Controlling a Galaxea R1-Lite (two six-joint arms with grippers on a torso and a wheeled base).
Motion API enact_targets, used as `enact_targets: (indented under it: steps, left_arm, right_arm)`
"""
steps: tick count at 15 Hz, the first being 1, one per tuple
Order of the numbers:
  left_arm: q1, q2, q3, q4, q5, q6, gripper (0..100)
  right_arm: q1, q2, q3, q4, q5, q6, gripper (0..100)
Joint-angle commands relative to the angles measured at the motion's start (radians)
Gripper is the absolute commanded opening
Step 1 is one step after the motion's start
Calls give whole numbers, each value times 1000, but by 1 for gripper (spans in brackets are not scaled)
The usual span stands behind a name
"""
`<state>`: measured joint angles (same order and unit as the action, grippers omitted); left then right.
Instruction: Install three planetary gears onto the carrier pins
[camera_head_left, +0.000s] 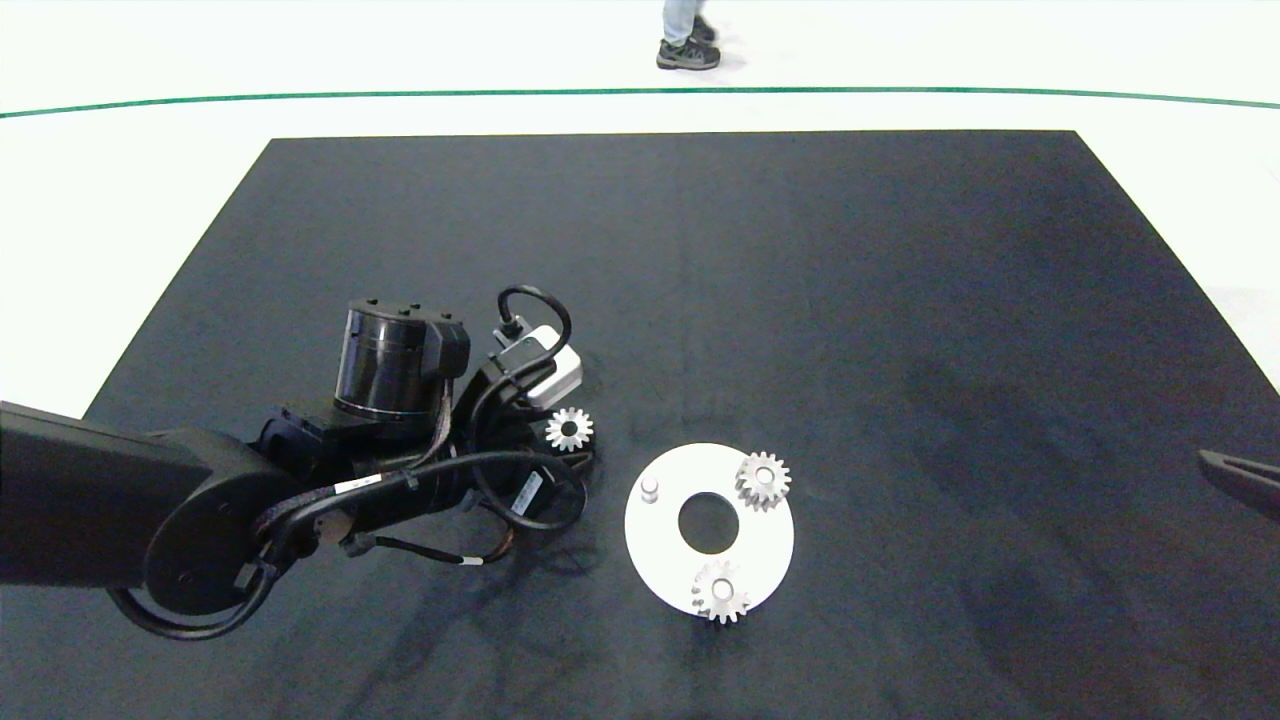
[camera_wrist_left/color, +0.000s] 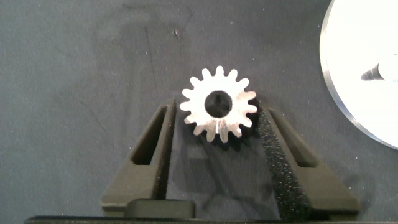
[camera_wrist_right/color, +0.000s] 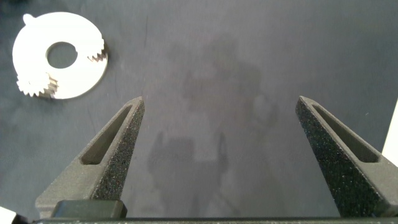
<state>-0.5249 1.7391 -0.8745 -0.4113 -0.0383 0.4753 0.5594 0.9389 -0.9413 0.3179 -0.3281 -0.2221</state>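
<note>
The white carrier disc (camera_head_left: 660, 540) lies on the black mat with two planetary gears seated on its pins, one at the far right (camera_head_left: 763, 480) and one at the near edge (camera_head_left: 720, 590). One carrier pin (camera_head_left: 649, 488) on the disc's left stands bare. The third planetary gear (camera_head_left: 569, 428) is left of the disc. In the left wrist view this gear (camera_wrist_left/color: 217, 104) sits between the very tips of my left gripper (camera_wrist_left/color: 216, 106), whose fingers press on both its sides. My right gripper (camera_wrist_right/color: 219, 106) stands open over bare mat at the table's right edge (camera_head_left: 1240, 472).
The black mat (camera_head_left: 900, 300) covers the table, with white floor around it. A person's shoes (camera_head_left: 688, 50) show beyond the far edge. The right wrist view shows the disc (camera_wrist_right/color: 37, 53) off to one side.
</note>
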Motion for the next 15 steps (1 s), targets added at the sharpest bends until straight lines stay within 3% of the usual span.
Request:
enact_targets:
  steps: [1,12,15]
  left_arm:
    - [-1,-4,6,-3,0,2,45]
    - [-12,-9,6,-1,1,5,22]
    - [-56,-63,9,9,5,-1,19]
  right_arm:
    - [1,9,16,1,-2,9,100]
    - [1,9,19,0,-2,14,100]
    - [2,9,16,0,0,14,100]
